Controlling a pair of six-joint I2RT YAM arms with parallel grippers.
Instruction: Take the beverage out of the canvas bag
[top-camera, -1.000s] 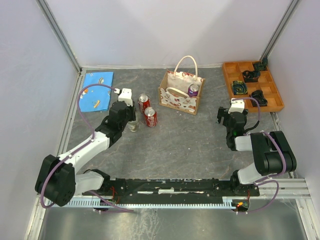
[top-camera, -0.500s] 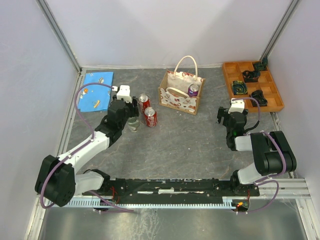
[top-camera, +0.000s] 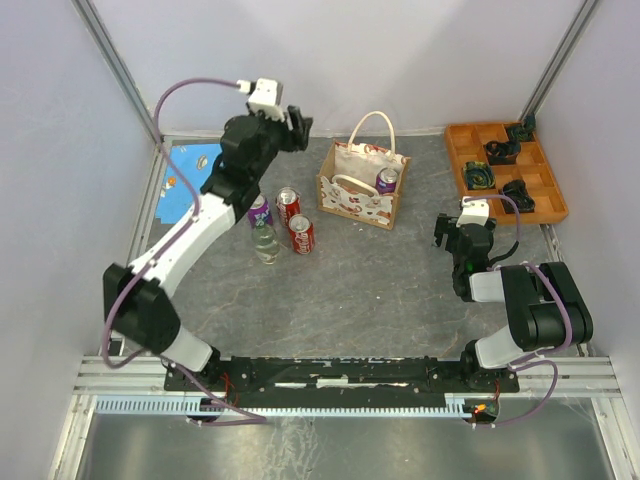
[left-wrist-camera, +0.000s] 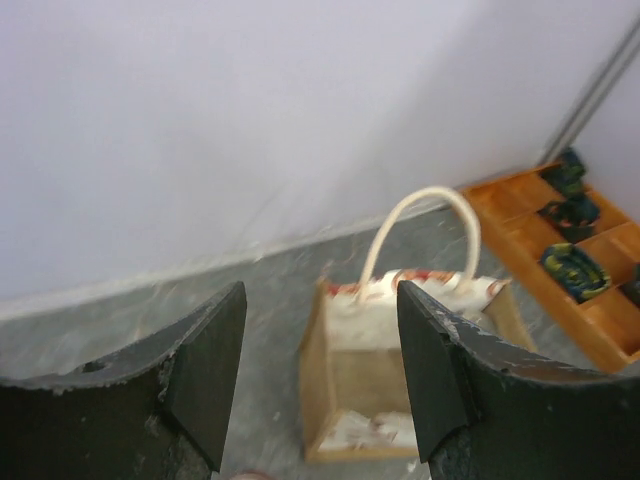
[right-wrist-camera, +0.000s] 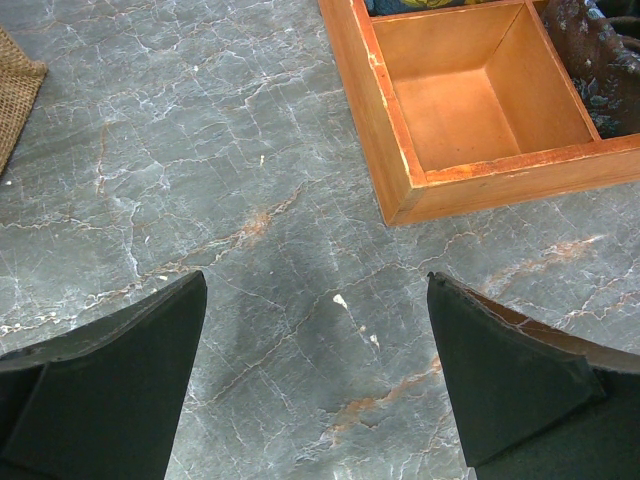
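Note:
The canvas bag (top-camera: 360, 188) stands at the back middle of the table, cream with a red print and looped handles (top-camera: 374, 128). A purple beverage can (top-camera: 386, 180) stands upright inside it. My left gripper (top-camera: 298, 126) is raised high to the left of the bag, open and empty. In the left wrist view the bag (left-wrist-camera: 400, 372) shows blurred between the spread fingers of that gripper (left-wrist-camera: 320, 300), well below them. My right gripper (top-camera: 454, 236) hangs open and empty over bare table right of the bag, as the right wrist view (right-wrist-camera: 316, 290) confirms.
Left of the bag stand a purple can (top-camera: 258, 210), two red cans (top-camera: 288, 203) (top-camera: 301, 234) and a clear bottle (top-camera: 265, 243). A blue cloth (top-camera: 180, 182) lies at the back left. An orange compartment tray (top-camera: 545, 205) holding dark parts sits at the back right.
My left gripper opened and let go of the clear bottle, which stays upright on the table. The left arm then rose and swung toward the back, near the bag. The right arm held still.

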